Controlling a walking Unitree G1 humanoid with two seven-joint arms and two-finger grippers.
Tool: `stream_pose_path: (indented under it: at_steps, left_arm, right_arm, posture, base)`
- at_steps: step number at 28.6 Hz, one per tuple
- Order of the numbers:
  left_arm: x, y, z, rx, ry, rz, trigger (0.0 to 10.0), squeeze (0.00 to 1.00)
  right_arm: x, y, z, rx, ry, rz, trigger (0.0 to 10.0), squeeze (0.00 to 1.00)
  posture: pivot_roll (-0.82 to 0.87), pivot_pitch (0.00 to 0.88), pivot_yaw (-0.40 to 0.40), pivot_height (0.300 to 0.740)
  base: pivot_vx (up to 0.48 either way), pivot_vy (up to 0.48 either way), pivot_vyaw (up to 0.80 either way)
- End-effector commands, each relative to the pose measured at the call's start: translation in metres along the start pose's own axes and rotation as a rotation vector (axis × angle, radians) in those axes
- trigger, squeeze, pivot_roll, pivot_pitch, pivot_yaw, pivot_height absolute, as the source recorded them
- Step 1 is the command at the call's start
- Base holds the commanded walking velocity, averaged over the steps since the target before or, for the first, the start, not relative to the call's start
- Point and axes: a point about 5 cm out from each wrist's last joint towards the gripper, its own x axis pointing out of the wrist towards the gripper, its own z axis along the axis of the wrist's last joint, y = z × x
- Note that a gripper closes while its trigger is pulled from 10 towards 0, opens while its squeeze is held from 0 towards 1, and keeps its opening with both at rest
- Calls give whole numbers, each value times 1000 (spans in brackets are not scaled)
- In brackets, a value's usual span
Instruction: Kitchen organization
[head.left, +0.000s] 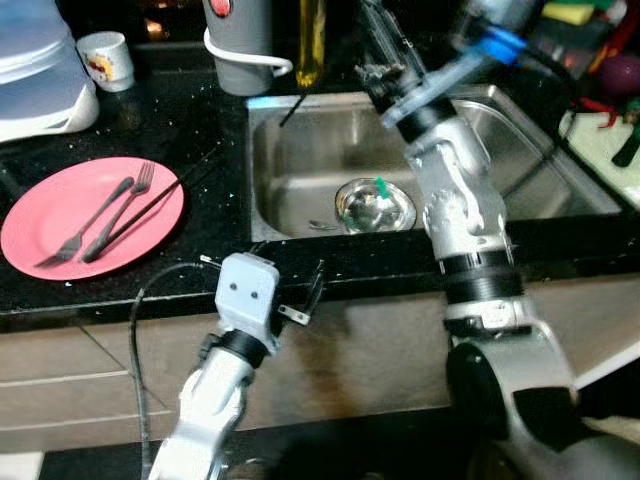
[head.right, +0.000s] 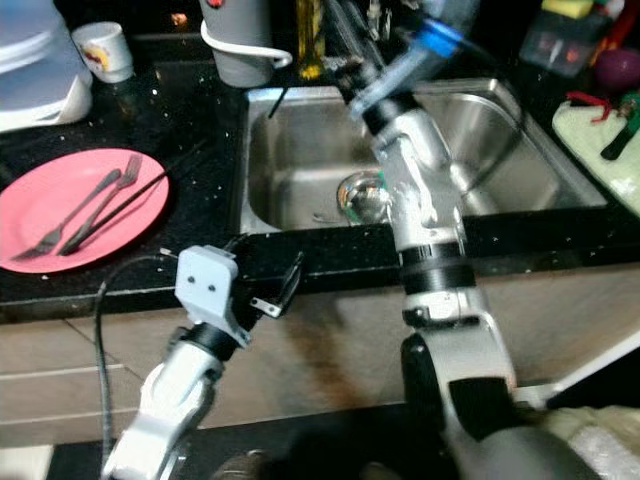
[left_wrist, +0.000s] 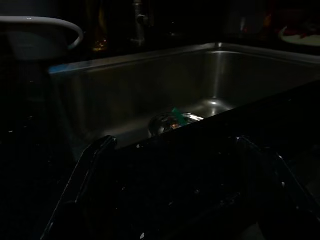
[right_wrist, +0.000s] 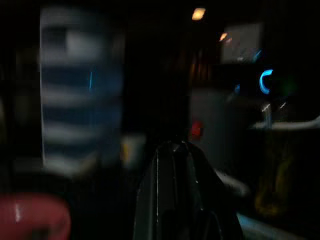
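the stainless steel sink basin (head.left: 300, 170) has open room around the small glass bowl with a green bit (head.left: 375, 203) on its bottom. the round pink plate (head.left: 40, 240) holds two metal forks (head.left: 95, 220) and a dark stick on the black speckled counter (head.left: 180, 110), near its front edge. can't read any labels. left gripper (head.left: 300, 290) hangs at the counter edge, fingers spread, holding nothing. right gripper (right_wrist: 172, 200) is up over the sink's back rim, fingers pressed together.

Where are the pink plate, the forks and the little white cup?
pink plate (head.left: 60, 250), left eye view, bare front rim.
forks (head.left: 100, 215), left eye view, a handle's middle.
white cup (head.left: 108, 58), left eye view, its side.
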Motion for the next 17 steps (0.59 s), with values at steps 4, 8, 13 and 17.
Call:
stream_pose_path:
  at_steps: [4,8,13,17]
  left_arm:
    - [-4,7,-3,38,13,41,10000,0]
    - [-5,7,-1,39,-3,64,10000,0]
    - [-8,12,5,50,-34,144,10000,0]
    - [-9,13,6,35,-38,167,10000,0]
  right_arm:
    - [2,0,-18,-199,172,29,10000,0]
    - [4,1,-24,-228,217,30,10000,0]
    - [15,1,-25,-294,247,13,10000,0]
    - [16,5,-41,-388,365,24,10000,0]
  posture:
    - [101,74,-71,740]
    - [103,74,-74,740]
    - [108,73,-85,740]
    - [109,75,-89,740]
  base:
    - [0,0,0]
    - [0,0,0]
    - [0,0,0]
    - [0,0,0]
